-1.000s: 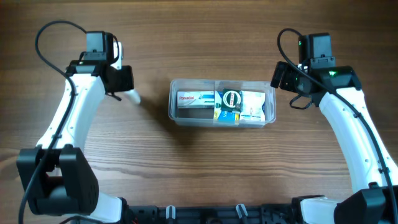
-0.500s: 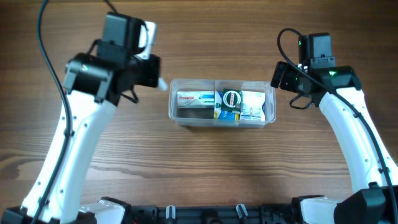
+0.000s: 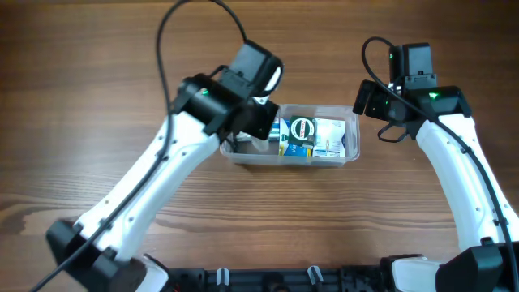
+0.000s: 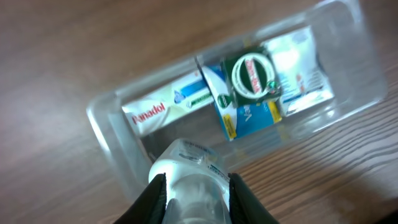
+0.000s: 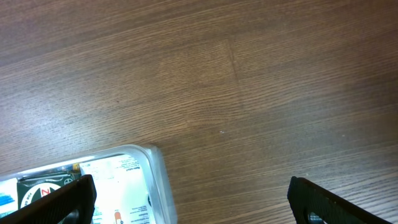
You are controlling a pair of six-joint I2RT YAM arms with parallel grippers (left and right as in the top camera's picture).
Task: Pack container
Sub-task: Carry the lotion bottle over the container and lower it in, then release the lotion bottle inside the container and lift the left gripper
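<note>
The clear container (image 3: 350,122) sits mid-table with a Panadol box (image 4: 163,109), a blue box (image 4: 249,118), a square green box (image 3: 302,128) and a white box (image 3: 330,136) inside. It also shows in the left wrist view (image 4: 102,134) and the right wrist view (image 5: 158,174). My left gripper (image 4: 191,199) is shut on a small clear bottle (image 4: 189,171) and holds it over the container's left end. In the overhead view the left wrist (image 3: 247,109) hides part of the bottle. My right gripper (image 5: 189,199) is open and empty, just right of the container.
The wooden table (image 3: 97,186) surrounds the container. The right arm (image 3: 454,162) runs down the right side, and the left arm (image 3: 154,186) crosses from the lower left toward the container.
My left arm has swung right from the far left of the table to above the container's left end, carrying the bottle. The right arm has not moved.
</note>
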